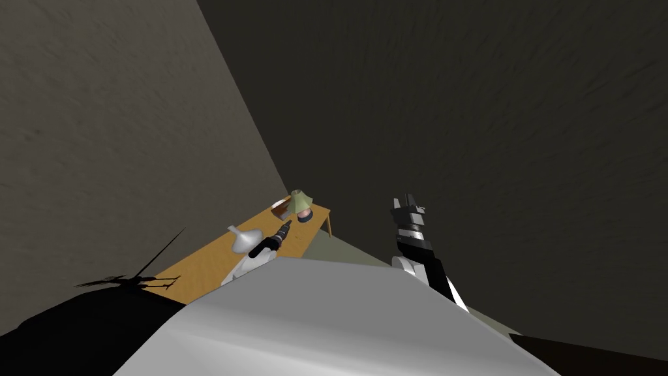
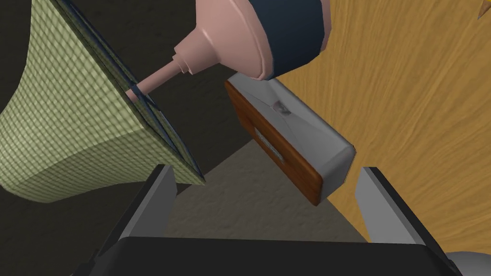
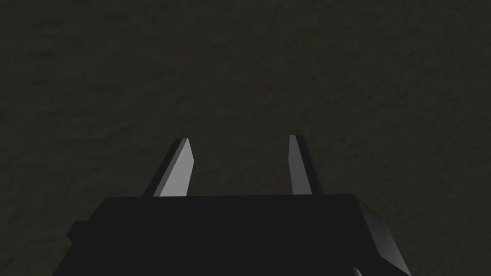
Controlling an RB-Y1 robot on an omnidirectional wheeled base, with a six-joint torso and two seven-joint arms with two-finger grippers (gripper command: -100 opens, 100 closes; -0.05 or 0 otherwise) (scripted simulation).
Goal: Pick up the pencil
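My left gripper (image 1: 286,226) reaches over a wooden desk (image 1: 209,261) toward its far end. Seen from the wrist, this gripper (image 2: 266,168) is open with nothing between its fingers. Just beyond the fingertips lies a grey box with a brown face (image 2: 292,139). A small orange pointed tip (image 2: 481,12) lies on the desk top (image 2: 422,120) beyond the box; I cannot tell whether it is the pencil. My right gripper (image 1: 408,199) is held up to the right of the desk, open (image 3: 239,141) and empty.
A lamp (image 1: 301,203) with a green shade (image 2: 72,120) and a pink and dark blue base (image 2: 230,38) stands next to the box. A white funnel-shaped thing (image 1: 244,240) sits by my left forearm. A black thin-limbed shape (image 1: 140,281) lies at the desk's near end. Walls close in behind the desk.
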